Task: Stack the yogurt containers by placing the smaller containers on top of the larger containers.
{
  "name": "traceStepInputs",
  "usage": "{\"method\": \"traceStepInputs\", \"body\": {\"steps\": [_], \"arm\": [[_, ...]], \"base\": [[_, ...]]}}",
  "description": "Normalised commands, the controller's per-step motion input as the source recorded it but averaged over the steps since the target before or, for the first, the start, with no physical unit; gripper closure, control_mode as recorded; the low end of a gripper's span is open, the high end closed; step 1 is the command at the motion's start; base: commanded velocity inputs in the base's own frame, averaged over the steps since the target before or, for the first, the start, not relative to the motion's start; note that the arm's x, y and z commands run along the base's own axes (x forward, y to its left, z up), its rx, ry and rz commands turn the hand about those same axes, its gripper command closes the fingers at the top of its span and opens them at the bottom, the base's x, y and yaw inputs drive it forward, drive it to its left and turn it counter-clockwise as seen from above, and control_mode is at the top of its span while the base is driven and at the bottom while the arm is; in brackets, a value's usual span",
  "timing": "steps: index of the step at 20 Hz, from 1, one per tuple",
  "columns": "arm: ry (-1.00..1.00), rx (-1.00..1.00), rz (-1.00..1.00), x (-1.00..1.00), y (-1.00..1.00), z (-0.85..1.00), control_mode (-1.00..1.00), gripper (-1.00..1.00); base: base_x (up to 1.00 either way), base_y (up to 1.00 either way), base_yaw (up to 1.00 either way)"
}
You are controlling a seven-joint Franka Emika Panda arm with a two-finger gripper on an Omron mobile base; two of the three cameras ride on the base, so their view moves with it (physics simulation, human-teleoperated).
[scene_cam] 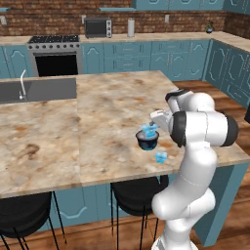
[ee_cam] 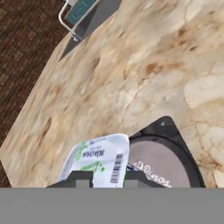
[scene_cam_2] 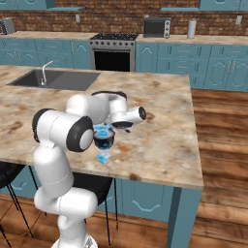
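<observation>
Cup [ee_cam: 98, 159] sits clamped in end effector [ee_cam: 105, 177] above tub [ee_cam: 164, 159].

The marble island counter [scene_cam: 97, 122] lies bare and open to the left of and beyond the dark tub [scene_cam: 147, 141], so a gripper could pass freely there. Near the counter's front edge, a small blue cup [scene_cam: 161, 157] stands just beside the tub, narrowing that side. Far left, the sink [scene_cam: 39, 90] and its faucet [scene_cam: 22, 84] stand well apart from both.
</observation>
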Motion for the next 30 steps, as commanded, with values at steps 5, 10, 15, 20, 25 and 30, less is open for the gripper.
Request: {"method": "traceStepInputs", "body": {"steps": [5, 10, 15, 20, 25, 30], "arm": [[0.03, 0.0, 0.01, 0.01, 0.0, -0.03, -1.0, -1.0], [0.0, 0.0, 0.0, -0.01, 0.0, 0.0, -1.0, -1.0], [0.0, 0.0, 0.0, -0.16, -0.06, 0.06, -1.0, -1.0], [0.0, 0.0, -0.02, -0.61, -0.13, 0.03, -1.0, -1.0], [0.0, 0.0, -0.06, -0.8, -0.02, 0.0, -1.0, -1.0], [0.03, 0.0, -0.12, -0.74, 0.0, 0.05, -1.0, -1.0]], "base": [[0.0, 0.0, 0.0], [0.0, 0.0, 0.0], [0.0, 0.0, 0.0], [0.0, 0.0, 0.0], [0.0, 0.0, 0.0], [0.0, 0.0, 0.0]]}}
